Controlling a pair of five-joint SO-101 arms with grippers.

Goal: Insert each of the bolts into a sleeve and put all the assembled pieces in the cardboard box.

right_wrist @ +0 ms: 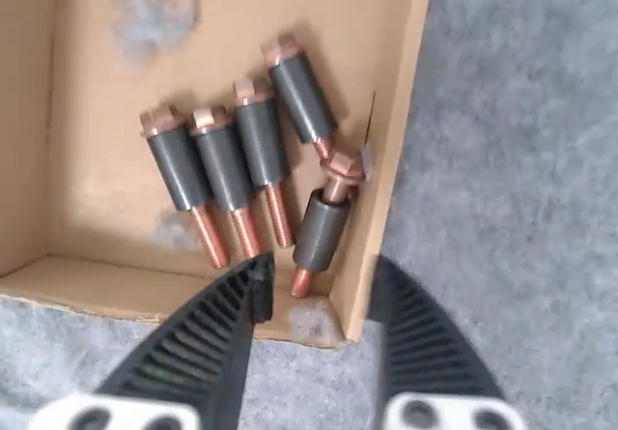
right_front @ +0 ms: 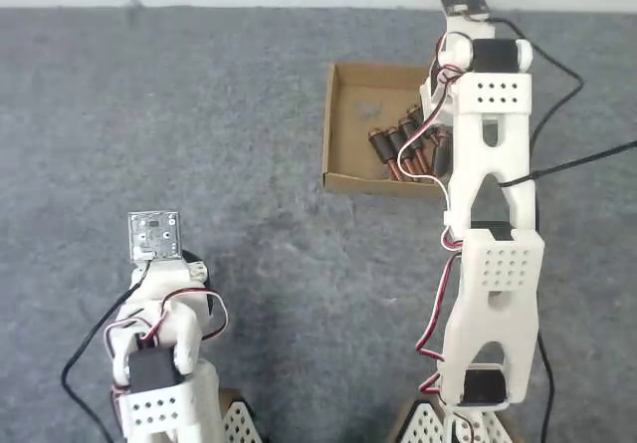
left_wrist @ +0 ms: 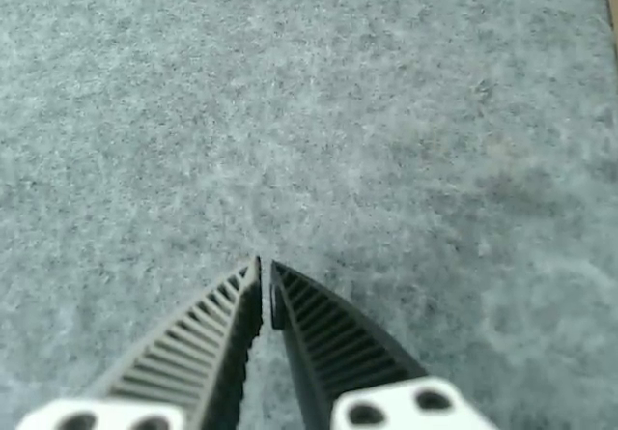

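Five assembled pieces (right_wrist: pixel 261 145) lie inside the cardboard box (right_wrist: pixel 401 82). Each is a copper bolt (right_wrist: pixel 208 237) pushed through a dark grey sleeve (right_wrist: pixel 179 169), with the hex head at one end and the threaded shank out the other. Four of them sit side by side in a row on the box floor, touching or nearly touching their neighbours, all tilted the same way. The fifth piece (right_wrist: pixel 322 229) lies apart from the row, just beside the box's side wall and near its corner. Its head is close to the threaded end of the row's last piece.

Your right claw (right_wrist: pixel 323 275) hangs above that same corner of the box. Its jaws stand only partly open and grip nothing. One finger (right_wrist: pixel 227 324) is over the box's low wall; the other is outside the box, over the grey carpet (right_wrist: pixel 521 159). In the high view you see the right arm (right_front: pixel 493 164) stretched along the box's side, covering part of it.

Your left claw (left_wrist: pixel 266 273) is well away from the box, over carpet. Its jaws are nearly together, with only a thin slit between the ribbed pads, and nothing is caught in that slit. The left arm (right_front: pixel 159 363) sits folded, far from the box, on the side opposite the right arm.
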